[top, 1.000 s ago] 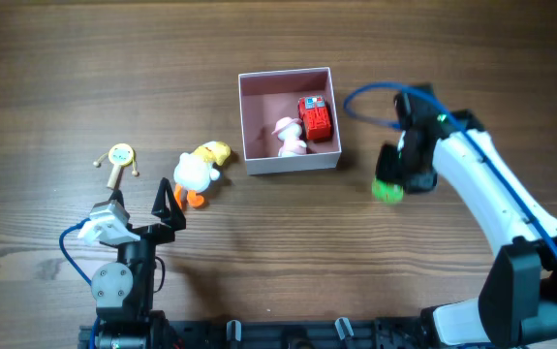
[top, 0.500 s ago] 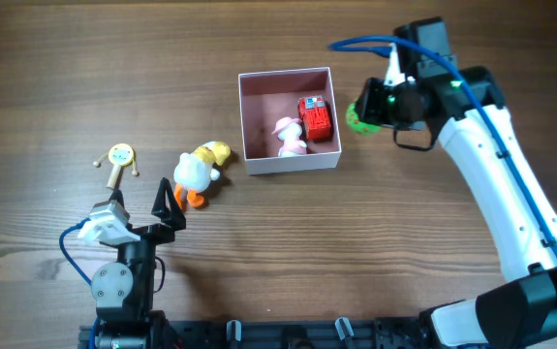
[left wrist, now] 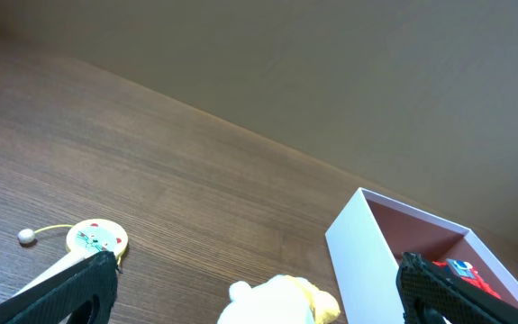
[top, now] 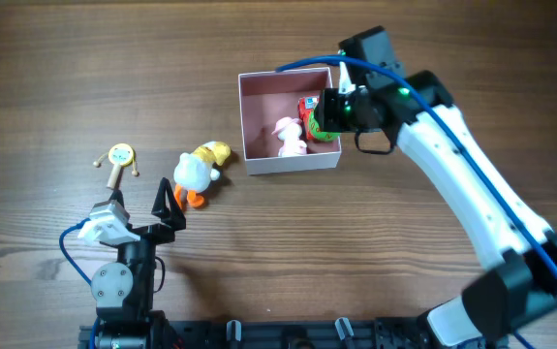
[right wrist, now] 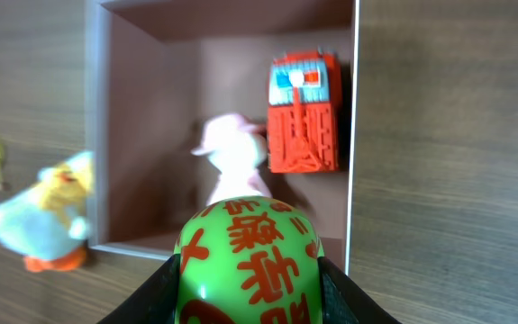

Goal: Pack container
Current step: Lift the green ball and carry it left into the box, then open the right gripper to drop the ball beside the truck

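The container (top: 293, 161), a small white box with a pink floor, lies at the table's middle. Inside it are a red toy (top: 309, 105) and a pink figure (top: 289, 136). My right gripper (top: 328, 112) hovers over the box's right side, shut on a green ball (right wrist: 248, 261) with red characters. The wrist view shows the ball above the box's near edge (right wrist: 355, 135), with the red toy (right wrist: 303, 112) and pink figure (right wrist: 231, 162) beyond it. My left gripper (top: 140, 202) stands open near the front left, holding nothing.
A white and yellow duck (top: 199, 170) lies left of the box, just ahead of the left gripper (left wrist: 257, 265). A small yellow rattle drum (top: 120, 155) lies further left. The duck (left wrist: 281, 301) sits between the open left fingers' line of sight.
My right arm has carried the green ball up and leftward from the table right of the box to above the box's right side. The left arm has not moved.
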